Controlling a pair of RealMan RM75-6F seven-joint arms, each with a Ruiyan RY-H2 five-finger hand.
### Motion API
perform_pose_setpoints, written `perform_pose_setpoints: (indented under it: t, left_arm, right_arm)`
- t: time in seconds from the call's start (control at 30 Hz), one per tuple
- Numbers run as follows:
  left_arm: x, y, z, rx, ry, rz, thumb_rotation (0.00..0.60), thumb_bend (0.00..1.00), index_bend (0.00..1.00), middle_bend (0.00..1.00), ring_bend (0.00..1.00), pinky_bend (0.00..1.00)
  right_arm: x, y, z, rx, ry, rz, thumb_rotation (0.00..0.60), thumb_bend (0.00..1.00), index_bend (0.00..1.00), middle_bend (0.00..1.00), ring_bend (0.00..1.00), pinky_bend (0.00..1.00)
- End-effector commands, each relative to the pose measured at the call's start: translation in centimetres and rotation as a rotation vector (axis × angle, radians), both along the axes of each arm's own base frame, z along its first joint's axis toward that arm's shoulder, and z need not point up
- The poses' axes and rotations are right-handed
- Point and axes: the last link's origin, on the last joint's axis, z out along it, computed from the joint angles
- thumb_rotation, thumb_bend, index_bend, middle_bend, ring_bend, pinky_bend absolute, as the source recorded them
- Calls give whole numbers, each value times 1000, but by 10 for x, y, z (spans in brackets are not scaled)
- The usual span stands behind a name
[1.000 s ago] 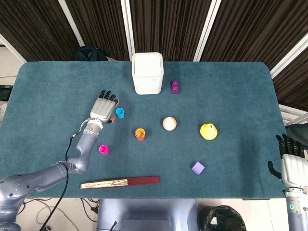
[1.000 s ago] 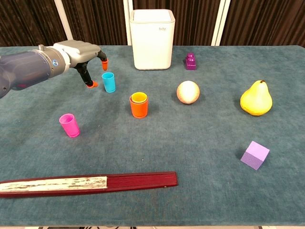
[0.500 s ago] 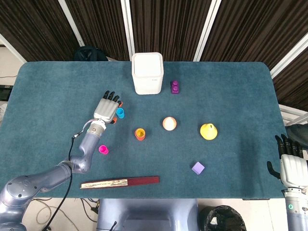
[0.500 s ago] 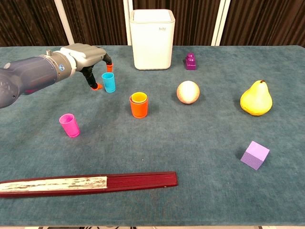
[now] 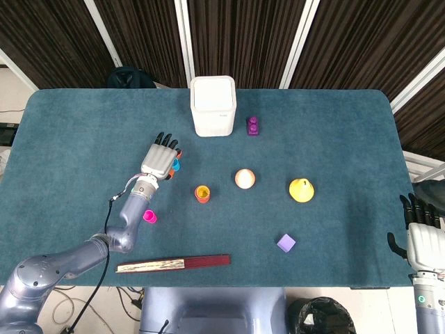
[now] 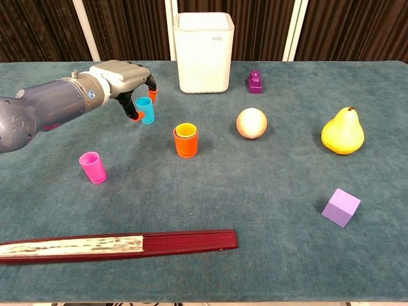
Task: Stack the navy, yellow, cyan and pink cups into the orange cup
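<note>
The orange cup stands mid-table with the yellow cup nested in it; no navy cup shows. The cyan cup stands upright to its far left. My left hand is over the cyan cup, thumb in front and to the left of it and fingers behind it, still apart. In the head view the left hand covers most of the cyan cup. The pink cup stands alone at the near left. My right hand rests off the table's right edge, holding nothing, fingers straight.
A white bin stands at the back centre with a purple block to its right. A ball, a yellow pear and a purple cube lie on the right. A closed fan lies along the front edge.
My left hand has moved right and down to the cyan cup, and its thumb and fingers now straddle it. The cups and the right hand have not moved.
</note>
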Motion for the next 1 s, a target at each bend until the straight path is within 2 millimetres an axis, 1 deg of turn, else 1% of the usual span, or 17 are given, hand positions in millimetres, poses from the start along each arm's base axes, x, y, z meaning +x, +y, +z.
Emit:
perform_pose_setpoints:
  t: [0.03,0.33,0.43,0.53,0.6,0.63,0.73,0.83,1.0]
  left_arm:
    - [0,0,1,4,0,-2,600,346,462,195,0,5]
    - [-1,1,10,31,3,-6,600,350,467,203,0,5]
    - [5,1,13,34,-16,-18,600,350,467,202,0,5]
    - [19,-2,19,35,-51,-54,600,349,467,202,0,5]
    - [32,-6,25,33,-73,-93,600,349,467,202,0,5]
    - [35,-8,26,31,-78,-102,600,349,467,202,0,5]
    - [50,-19,32,1,-117,-137,600,349,467,202,0,5]
    - [58,-30,35,-26,-122,-154,600,349,466,201,0,5]
    - [64,-47,36,-74,-107,-164,600,349,463,200,0,5]
  right_arm:
    - [0,0,0,1,-3,0,600,430,49,0,44,0]
    - [0,-1,0,-1,-8,-1,600,430,49,0,44,0]
    - [0,-1,0,-4,-9,0,600,430,49,0,44,0]
    - [0,-1,1,-8,-9,0,600,430,50,0,44,0]
    - [-1,-1,1,-8,-10,-2,600,430,49,0,44,0]
    - [-1,-1,1,-8,-10,-2,600,430,49,0,44,0]
    - [-1,-1,1,-6,-12,-1,600,430,50,0,44,0]
    - [-1,-1,1,-6,-14,-1,600,430,49,0,44,0]
    - [0,-1,2,-10,-17,1,600,430,50,0,44,0]
